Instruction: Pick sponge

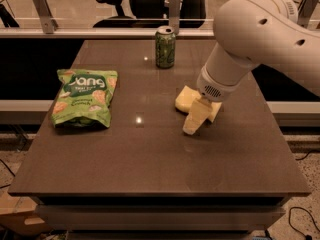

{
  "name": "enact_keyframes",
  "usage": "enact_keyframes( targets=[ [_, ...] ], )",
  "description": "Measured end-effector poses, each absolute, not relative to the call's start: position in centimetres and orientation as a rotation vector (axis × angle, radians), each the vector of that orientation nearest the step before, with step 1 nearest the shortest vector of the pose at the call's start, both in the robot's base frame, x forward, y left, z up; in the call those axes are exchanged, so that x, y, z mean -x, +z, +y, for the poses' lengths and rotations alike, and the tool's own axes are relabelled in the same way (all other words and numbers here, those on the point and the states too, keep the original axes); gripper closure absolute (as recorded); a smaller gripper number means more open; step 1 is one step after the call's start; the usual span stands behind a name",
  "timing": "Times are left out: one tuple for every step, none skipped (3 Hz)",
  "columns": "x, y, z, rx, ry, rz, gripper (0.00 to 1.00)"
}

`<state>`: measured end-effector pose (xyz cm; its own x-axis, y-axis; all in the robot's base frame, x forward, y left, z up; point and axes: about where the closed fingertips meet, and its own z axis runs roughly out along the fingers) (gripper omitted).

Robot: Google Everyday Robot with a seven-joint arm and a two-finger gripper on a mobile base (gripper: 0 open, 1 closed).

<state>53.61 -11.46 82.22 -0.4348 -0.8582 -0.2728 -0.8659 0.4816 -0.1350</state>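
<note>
Sponge [184, 99]: pale yellow, flat on desk [150, 164], right of centre, its middle hidden behind tool [191, 128]
Tool: slants down-left from white arm [255, 34], tip low just in front of sponge; spread or closed, cannot tell
Can [165, 46]: upright, far side
Bag [84, 98]: flat, left
Desk: dark brown, glossy
Behind: rail [100, 32], chairs [150, 1] cut off at top

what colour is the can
Green can, clearest in the camera view; the hand hangs over the sponge's near edge.
</note>
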Motion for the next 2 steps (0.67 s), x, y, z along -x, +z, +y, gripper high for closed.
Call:
enact_keyframes(
  targets=[
    [-53.75, 81.96, -11.42, 1.462, 0.039, 2.419, 0.42],
    [-53.75, 82.09, -11.41, 1.462, 0.041, 2.416, 0.66]
  ],
)
